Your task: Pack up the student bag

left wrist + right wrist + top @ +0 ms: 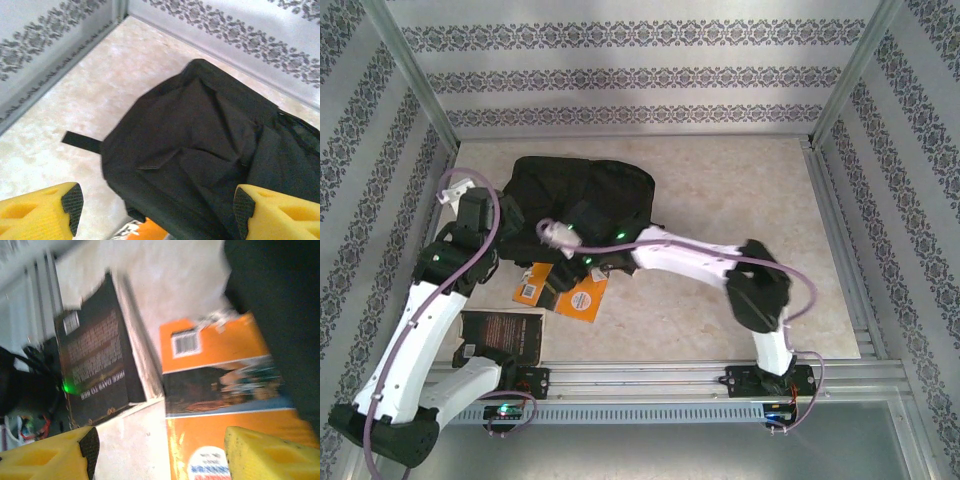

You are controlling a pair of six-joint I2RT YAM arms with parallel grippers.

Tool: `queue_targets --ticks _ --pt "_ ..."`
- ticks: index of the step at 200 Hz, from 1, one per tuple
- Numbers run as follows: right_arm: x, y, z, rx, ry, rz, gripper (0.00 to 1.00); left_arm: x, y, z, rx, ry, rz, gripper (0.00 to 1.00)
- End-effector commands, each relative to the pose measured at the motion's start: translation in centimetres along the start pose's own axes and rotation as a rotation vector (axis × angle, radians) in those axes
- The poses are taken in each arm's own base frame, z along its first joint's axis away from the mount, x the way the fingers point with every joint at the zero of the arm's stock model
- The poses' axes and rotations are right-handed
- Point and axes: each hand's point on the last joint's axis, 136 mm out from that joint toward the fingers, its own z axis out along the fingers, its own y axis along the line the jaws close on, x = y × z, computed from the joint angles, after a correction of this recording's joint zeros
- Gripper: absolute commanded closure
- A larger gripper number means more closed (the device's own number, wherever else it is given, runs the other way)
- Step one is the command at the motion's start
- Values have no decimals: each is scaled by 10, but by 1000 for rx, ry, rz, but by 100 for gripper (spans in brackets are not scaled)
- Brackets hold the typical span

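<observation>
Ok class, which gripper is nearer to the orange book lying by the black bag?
The right one. The right gripper hangs directly over the orange book, open. The left gripper is off to the book's left, pointed at the student bag.

A black student bag (pixel 585 190) lies toward the far left corner of the bench (pixel 720 190), the right arm (pixel 690 258) stretched across to its near side. An orange book (pixel 585 300) with a dark band lies just beside the bag; a dark book (pixel 502 335) lies by the near edge, next to the left arm (pixel 420 330).
</observation>
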Motion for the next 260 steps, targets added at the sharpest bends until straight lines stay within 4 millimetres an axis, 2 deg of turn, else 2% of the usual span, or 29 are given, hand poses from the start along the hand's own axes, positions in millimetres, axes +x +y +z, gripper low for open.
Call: queue_targets --ticks 1,20,50,95,150,178,221,238,260 --pt "15 17 34 -33 103 -105 32 -11 32 -15 -105 -86 -9 20" --pt "20 10 64 25 158 -138 28 -17 36 -20 -110 -120 -3 20" --pt "21 1 90 38 190 -127 25 -16 28 -19 -67 -110 5 20" --pt "37 20 103 -48 249 -139 32 -13 21 -18 -19 -104 17 20" --pt "63 10 124 2 357 -158 35 -9 15 -16 14 -91 6 20" --pt "71 6 128 72 391 -218 50 -8 13 -15 26 -87 3 20" --pt "71 12 116 100 365 -281 83 -7 12 -13 27 -85 12 20" --pt "66 13 110 109 340 -291 100 -6 12 -12 24 -83 13 20" --pt "60 6 100 153 315 -286 100 -6 10 -11 28 -80 15 20"
